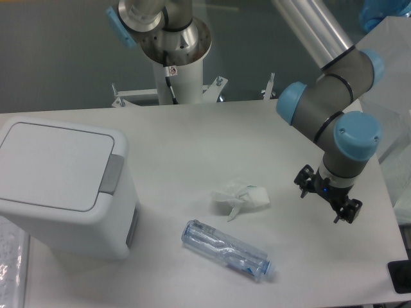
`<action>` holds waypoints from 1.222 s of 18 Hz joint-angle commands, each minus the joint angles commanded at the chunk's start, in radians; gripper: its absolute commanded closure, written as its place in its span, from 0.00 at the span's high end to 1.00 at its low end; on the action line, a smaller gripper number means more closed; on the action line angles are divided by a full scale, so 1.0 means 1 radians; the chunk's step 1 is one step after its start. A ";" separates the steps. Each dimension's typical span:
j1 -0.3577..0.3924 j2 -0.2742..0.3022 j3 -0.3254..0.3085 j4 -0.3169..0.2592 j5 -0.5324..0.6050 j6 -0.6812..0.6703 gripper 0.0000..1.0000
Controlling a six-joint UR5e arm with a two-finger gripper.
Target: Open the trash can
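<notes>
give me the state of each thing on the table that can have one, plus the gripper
trash can: upright, lid shut flat, nothing touching it
bottle: clear, lying on its side
tissue: crumpled, loose on the table
gripper: over the table's right side, far from the trash can, holding nothing; open

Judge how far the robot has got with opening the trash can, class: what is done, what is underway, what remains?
Done: nothing visible; the trash can has its lid flat and closed. Underway: the gripper hangs over the table's right side, empty, far from the bin, beyond the crumpled tissue and plastic bottle. Left: reach the grey button tab, press it, lid up.
</notes>
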 joint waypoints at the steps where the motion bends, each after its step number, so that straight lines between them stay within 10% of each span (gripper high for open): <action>1: 0.002 0.006 -0.028 0.024 -0.012 -0.002 1.00; 6: -0.003 0.051 -0.147 0.138 -0.037 -0.055 1.00; 15: -0.098 0.112 -0.209 0.109 -0.040 -0.081 1.00; 22: -0.115 0.117 0.078 -0.195 -0.271 -0.472 1.00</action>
